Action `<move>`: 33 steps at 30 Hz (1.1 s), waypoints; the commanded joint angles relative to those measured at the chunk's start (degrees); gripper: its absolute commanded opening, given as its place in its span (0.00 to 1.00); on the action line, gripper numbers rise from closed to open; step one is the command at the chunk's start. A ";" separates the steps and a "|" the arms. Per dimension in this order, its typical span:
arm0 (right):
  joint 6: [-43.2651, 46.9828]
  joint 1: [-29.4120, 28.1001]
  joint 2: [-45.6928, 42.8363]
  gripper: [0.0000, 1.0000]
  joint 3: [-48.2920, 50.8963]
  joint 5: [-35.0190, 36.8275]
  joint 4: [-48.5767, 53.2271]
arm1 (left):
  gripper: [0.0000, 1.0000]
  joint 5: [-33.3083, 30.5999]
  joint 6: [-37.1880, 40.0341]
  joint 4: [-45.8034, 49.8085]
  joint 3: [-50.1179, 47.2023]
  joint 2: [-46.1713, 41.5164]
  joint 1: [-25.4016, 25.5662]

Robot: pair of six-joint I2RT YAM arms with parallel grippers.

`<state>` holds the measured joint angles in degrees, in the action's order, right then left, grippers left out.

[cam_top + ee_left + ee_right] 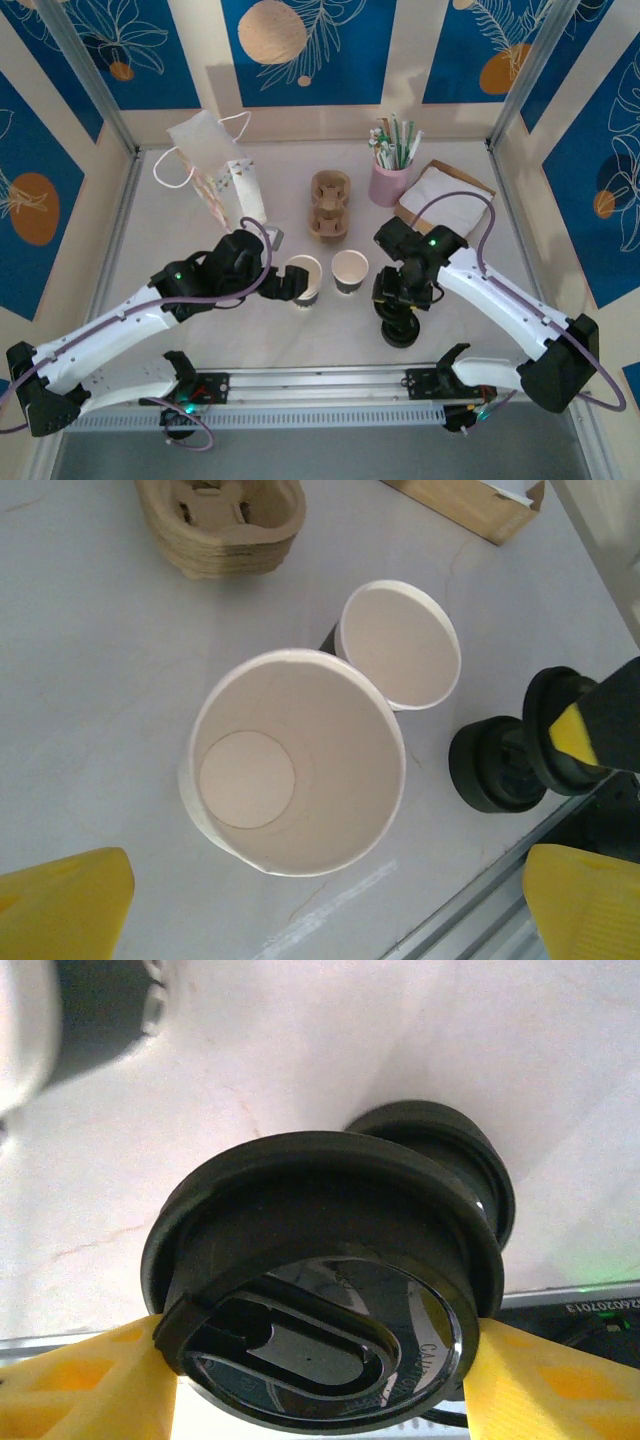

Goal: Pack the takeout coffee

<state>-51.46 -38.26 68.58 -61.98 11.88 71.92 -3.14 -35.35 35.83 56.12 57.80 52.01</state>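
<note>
While the left claw is hanging wide open on the near-left side of the stack of cardboard cup carriers, a white paper cup with a dark band round its lower part is standing right in front of it, on the near side of that stack. From the left wrist, the claw's 2 yellow fingers are showing at either side. The cup is sitting between them and a little ahead, and neither finger is touching it. The cup is standing upright with its long axis vertical. Its open mouth is facing up and it is wearing no lid. A second cup of the same kind is standing upright and open-mouthed just beside the 1st, to the near-right of the carrier stack.

The right claw is hovering farther to the near-right of the carrier stack, past the second cup. Its jaws are standing partly apart and are clamped on a round black lid, 1 yellow finger pressing on each side of the rim. The lid is lying flat in the grip, its top face with the sip tab turned toward the wrist camera. It is hanging above a single spare lid on the table.
</note>
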 commanded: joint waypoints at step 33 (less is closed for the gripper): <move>14.32 0.39 36.41 0.66 -39.93 -1.95 10.40 | 1.00 9.11 15.62 -5.59 0.32 -5.31 -8.50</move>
<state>-38.44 -37.52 103.70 -99.44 10.94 78.30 4.73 -21.89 32.10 56.62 53.10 43.99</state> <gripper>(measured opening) 0.665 0.999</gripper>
